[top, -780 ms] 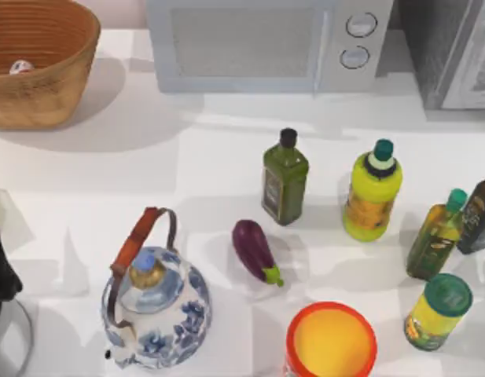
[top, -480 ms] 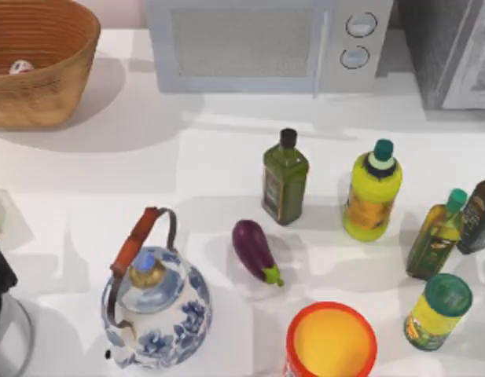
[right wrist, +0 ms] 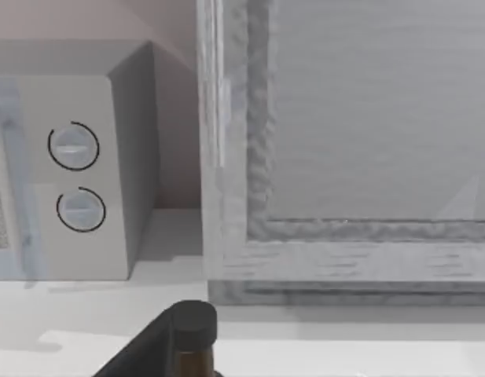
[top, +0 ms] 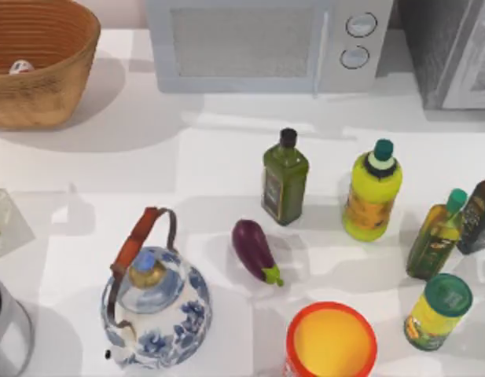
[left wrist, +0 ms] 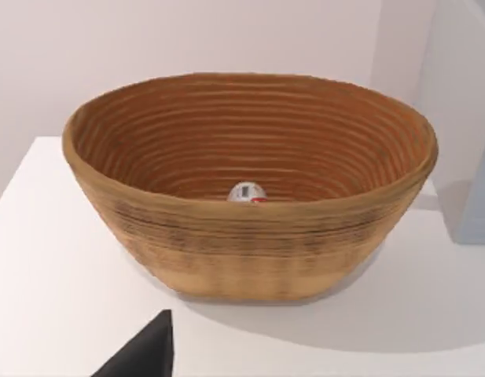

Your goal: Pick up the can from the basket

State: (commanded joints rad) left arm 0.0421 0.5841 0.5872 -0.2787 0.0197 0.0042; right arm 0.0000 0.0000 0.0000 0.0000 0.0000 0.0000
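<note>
While my left gripper (left wrist: 144, 353) faces the tan woven wicker basket (left wrist: 250, 236), jaw state untellable, the small white red-marked can (left wrist: 248, 192) lies ahead on its floor. Probably light, rigid, slick; I'd pinch its curved sides. Right arm idles by the dark bottle.

White counter (top: 218, 169), evenly lit from above, with soft grey shadows falling toward the near edge. At the far side, a pale grey microwave (top: 266, 43) with two round dials (top: 358, 39) on its right panel, backed against the wall. To its right, at the far right corner, a darker grey cabinet (top: 454, 51) with a framed, textured door. Behind, a plain pinkish-white wall (left wrist: 187, 39), bare and smooth, meeting the counter's far edge at the left.
</note>
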